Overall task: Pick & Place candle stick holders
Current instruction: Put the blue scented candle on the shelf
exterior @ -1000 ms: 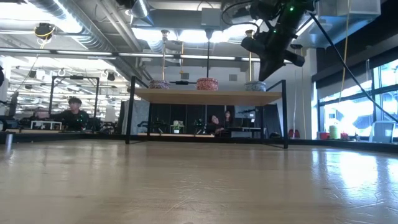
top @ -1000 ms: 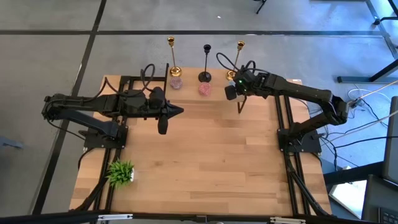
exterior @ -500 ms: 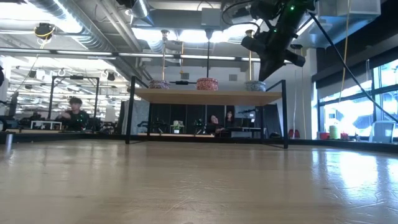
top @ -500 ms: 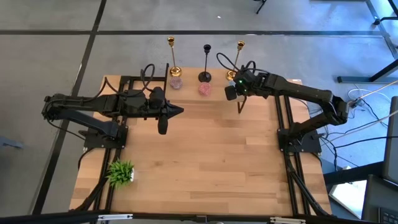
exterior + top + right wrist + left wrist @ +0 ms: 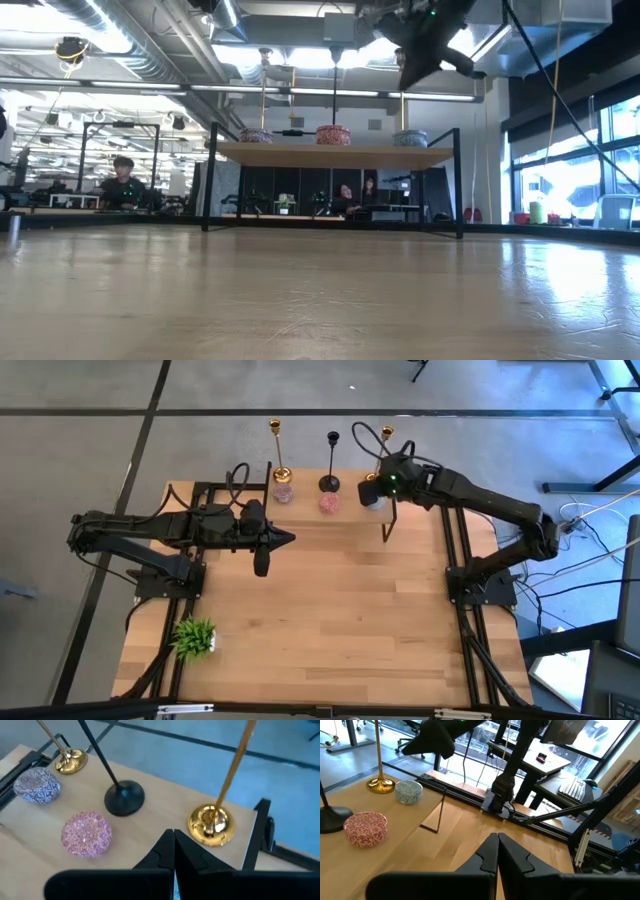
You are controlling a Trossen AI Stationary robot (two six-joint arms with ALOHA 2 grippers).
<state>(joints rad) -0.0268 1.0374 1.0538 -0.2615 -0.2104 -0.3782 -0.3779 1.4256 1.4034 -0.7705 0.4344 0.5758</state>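
Observation:
Three candlesticks stand upright on their round bases on a raised wooden shelf (image 5: pixel 335 154) at the table's far edge: a gold one (image 5: pixel 275 455), a black one (image 5: pixel 331 460) and a second gold one (image 5: pixel 385 448). My right gripper (image 5: pixel 369 490) is shut and empty. It hovers above the shelf, just on the near side of the right gold candlestick's base (image 5: pixel 211 823). My left gripper (image 5: pixel 286 538) is shut and empty. It hangs over the table nearer its middle, away from the candlesticks.
A small round speckled weight lies in front of each candlestick: pink (image 5: pixel 86 833), bluish (image 5: pixel 37 785) and pale green (image 5: pixel 409 791). The shelf stands on thin dark legs (image 5: pixel 388 525). A small green plant (image 5: pixel 195 638) stands near the table's front left. Bare wood lies between.
My right gripper has gone up and toward the table's far edge, closer to the right gold candlestick, still shut. The candlesticks stand as before.

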